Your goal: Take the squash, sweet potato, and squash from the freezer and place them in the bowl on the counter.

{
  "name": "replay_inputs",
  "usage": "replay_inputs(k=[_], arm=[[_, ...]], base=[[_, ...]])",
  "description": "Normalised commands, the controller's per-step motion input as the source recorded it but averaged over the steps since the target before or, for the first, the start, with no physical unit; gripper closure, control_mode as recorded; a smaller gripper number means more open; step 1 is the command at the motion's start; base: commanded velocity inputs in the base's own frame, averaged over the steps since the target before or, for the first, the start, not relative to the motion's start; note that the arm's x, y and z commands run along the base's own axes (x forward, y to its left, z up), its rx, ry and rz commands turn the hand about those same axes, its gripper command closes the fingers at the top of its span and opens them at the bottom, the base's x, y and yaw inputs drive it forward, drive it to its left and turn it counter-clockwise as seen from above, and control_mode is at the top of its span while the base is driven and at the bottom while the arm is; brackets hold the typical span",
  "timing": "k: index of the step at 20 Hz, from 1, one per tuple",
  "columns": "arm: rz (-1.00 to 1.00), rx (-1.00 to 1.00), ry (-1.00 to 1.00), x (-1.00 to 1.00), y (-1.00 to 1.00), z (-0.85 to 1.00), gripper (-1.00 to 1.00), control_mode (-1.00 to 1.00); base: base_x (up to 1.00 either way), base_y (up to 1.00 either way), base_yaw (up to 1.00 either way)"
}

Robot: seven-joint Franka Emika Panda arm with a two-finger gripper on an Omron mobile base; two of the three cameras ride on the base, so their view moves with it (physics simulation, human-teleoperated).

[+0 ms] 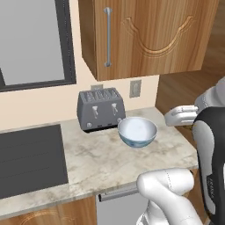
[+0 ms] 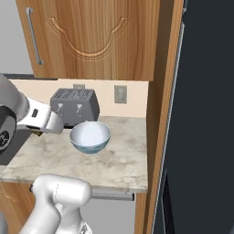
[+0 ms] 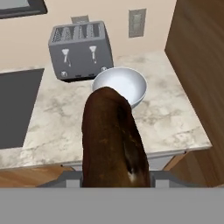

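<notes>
- The long dark-brown sweet potato (image 3: 113, 140) stood between the pincer (image 3: 114, 178) tips in the hand view; the pincer was clamped on it, and it hung above the bench's near edge.
- The round pale blue-and-white bowl (image 1: 137, 131) with a white inside sat on the beige-grey marbled stone bench (image 1: 101, 162), holding nothing.
- The grey four-slot toaster (image 1: 100, 108) stood just behind the bowl, to its left, against the cream wall.
- A pale wall outlet (image 1: 135, 88) was to the right of the toaster, under the brown wooden cupboard (image 1: 145, 35).
- The tall dark slate-grey freezer (image 2: 205, 114) stood right of the bench in the right base view.
- A dark flat cooktop (image 1: 30, 160) lay in the bench on the left.
- No readable writing or brand marks on any item.
</notes>
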Motion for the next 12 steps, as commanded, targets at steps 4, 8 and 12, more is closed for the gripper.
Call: replay_inputs(k=[4, 8, 12], arm=[[0.0, 0.0, 0.02, 0.5, 0.0, -0.52, 1.0, -1.0], [0.0, 0.0, 0.09, 0.6, 0.0, -0.29, 1.0, -1.0], [0.0, 0.0, 0.09, 0.47, -0.07, -0.32, 1.0, -1.0]], base=[[0.0, 0.0, 0.0], [0.0, 0.0, 0.0], [0.0, 0.0, 0.0]])
